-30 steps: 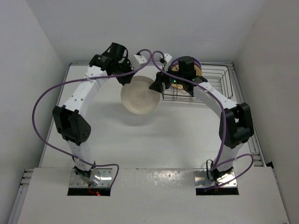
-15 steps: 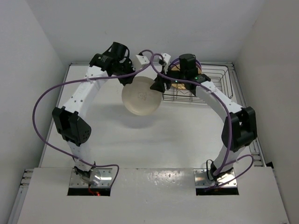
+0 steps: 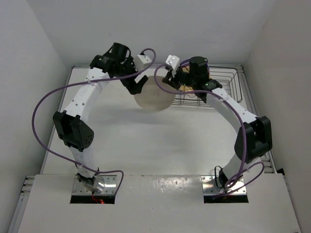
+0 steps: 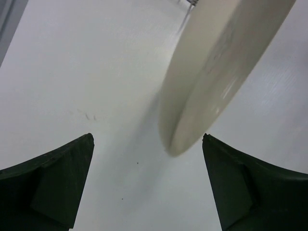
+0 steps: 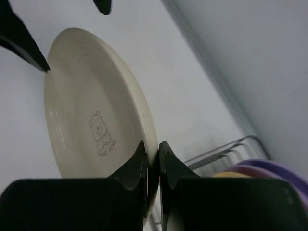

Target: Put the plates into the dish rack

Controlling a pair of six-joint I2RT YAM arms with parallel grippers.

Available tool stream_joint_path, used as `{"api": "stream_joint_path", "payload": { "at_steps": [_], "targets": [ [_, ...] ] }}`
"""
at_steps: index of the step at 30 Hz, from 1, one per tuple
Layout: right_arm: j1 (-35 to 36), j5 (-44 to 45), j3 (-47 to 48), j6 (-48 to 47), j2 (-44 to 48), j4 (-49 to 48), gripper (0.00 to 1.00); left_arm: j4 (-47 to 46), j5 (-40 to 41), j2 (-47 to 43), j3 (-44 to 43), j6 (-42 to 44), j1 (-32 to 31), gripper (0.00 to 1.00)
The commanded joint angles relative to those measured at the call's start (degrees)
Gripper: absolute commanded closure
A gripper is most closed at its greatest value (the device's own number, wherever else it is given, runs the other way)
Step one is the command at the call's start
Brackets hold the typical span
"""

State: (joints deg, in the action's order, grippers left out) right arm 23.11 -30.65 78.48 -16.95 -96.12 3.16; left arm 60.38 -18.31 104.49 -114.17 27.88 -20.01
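While my right gripper (image 5: 153, 147) pinches the rim of the cream plate (image 3: 153, 96) beside the dish rack (image 3: 226, 85) and my left gripper (image 4: 147, 139) gapes wide and empty, I must slide it slowly, upright, into a free slot

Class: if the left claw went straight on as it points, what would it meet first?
Probably the cream plate, held by the right claw; depth is unclear, so perhaps the table instead.

I list my right pincer (image 5: 152, 147), black; one cream-white plate (image 5: 91, 120) with a faint grey bear outline and lettering; lavender plates (image 5: 276, 168); orange-yellow plate (image 5: 231, 175); rack (image 3: 226, 87), grey wire; worktop (image 3: 146, 141), white.
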Motion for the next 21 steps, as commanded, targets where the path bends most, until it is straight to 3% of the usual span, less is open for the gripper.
{"api": "stream_joint_path", "payload": {
  "at_steps": [1,9,13,21],
  "targets": [
    [-2.28,4.02,1.59,-13.62,5.85,-7.29,1.0,-2.72,-2.26,-3.06,-1.67,-3.43,4.44,0.0],
    [-9.39,5.95,6.08,-40.33,6.56,7.29,1.0,-7.03,4.86,-3.06,2.63,-8.02,10.25,0.0],
    [-12.47,9.91,1.52,-53.33,6.64,5.82,1.0,-7.56,4.86,-3.06,3.95,-7.49,10.87,0.0],
    [-14.85,13.16,-3.41,-57.22,3.57,-4.36,1.0,-7.56,4.86,-2.54,3.95,-7.49,11.4,0.0]
  ]
}}
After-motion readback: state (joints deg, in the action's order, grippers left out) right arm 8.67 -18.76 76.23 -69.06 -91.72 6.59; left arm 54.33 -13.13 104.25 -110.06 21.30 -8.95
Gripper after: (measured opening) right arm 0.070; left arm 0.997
